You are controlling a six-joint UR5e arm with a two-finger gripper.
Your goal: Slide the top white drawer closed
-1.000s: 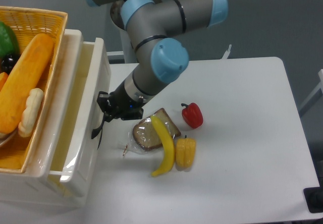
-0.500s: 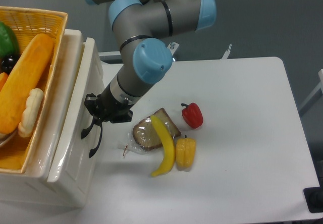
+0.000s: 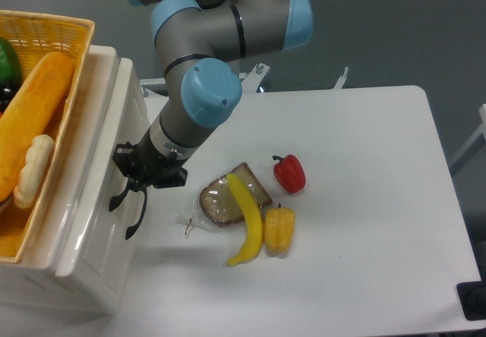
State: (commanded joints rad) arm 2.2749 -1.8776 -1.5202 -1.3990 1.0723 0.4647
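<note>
Fingers of the gripper [image 3: 130,179] rest against the black handle [image 3: 127,206] on the front of the top white drawer [image 3: 106,223]; whether they are spread or pinched together cannot be told. That drawer sits at the left edge of the table [image 3: 364,200], pushed nearly flush into its cabinet. A yellow basket [image 3: 57,79] of food sits on top. Bread [image 3: 220,199], a banana [image 3: 247,223], a yellow pepper [image 3: 279,229] and a red pepper [image 3: 289,173] lie nearby.
</note>
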